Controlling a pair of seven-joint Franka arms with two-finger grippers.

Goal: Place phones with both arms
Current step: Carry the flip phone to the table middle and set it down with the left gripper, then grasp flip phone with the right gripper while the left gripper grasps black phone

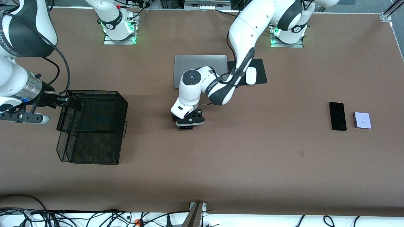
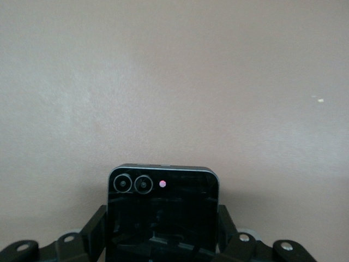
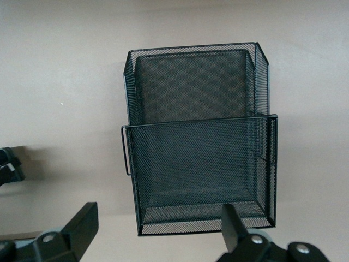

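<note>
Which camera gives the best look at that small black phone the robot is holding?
The left wrist view: the small black phone is in its lower middle, lenses showing, clamped in the left hand. The front view hides it under that hand. The right wrist view doesn't show it.

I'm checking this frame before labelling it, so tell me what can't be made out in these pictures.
- Small black phone: its lower part is cut off by the left wrist view's edge; in the front view the left gripper hides it.
- Right gripper: the front view shows it over the mesh basket, black against black mesh.
- Silver laptop: one corner is covered by the left arm in the front view.
</note>
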